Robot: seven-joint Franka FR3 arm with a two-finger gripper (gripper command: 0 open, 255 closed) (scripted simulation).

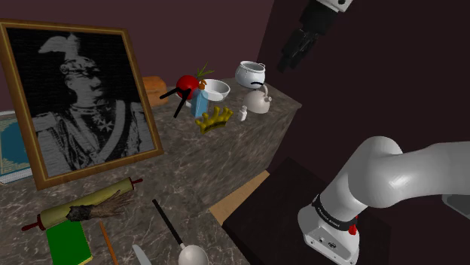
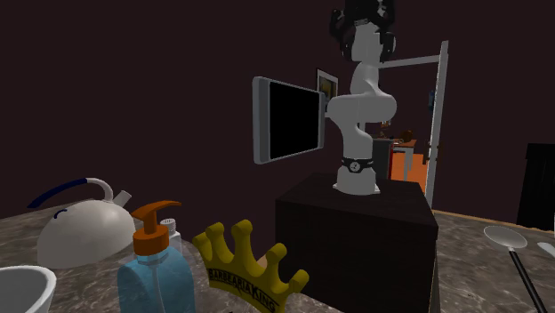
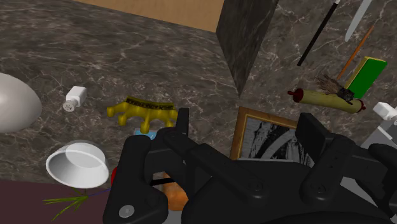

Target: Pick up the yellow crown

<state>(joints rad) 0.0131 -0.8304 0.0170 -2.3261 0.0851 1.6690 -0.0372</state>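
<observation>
At the lower right in the shoulder view, the white arm [image 1: 392, 177] bends up from its dark stand [image 1: 279, 203] and off the picture's right edge. The black end effector [image 1: 288, 60] comes in at the top, tilted down toward the picture's left, well above everything. The yellow crown [image 1: 215, 119] lies below it on the marble, just beside a blue soap bottle [image 1: 199, 103], a white bowl [image 1: 214, 89] and a pale kettle [image 1: 258, 99]. A small shaker [image 1: 243, 114] sits between crown and kettle. A large framed portrait [image 1: 79, 98] leans at the picture's left, and a rolling pin [image 1: 83, 208] and green book [image 1: 68, 245] lie nearer.

From the second exterior view, the crown [image 2: 245, 262] sits in the foreground next to the soap bottle [image 2: 156, 267] and kettle [image 2: 80, 229]. The arm [image 2: 360, 107] stands upright on its stand [image 2: 356, 236] well behind.

Through the wrist view, the end effector [image 3: 247, 127] has its two fingers [image 3: 182, 127] standing apart with nothing gripped. The crown [image 3: 143, 111] lies on the desk beyond one finger, not touching it, between the shaker [image 3: 75, 97] and the portrait [image 3: 267, 137], with the bowl [image 3: 77, 164] near.
</observation>
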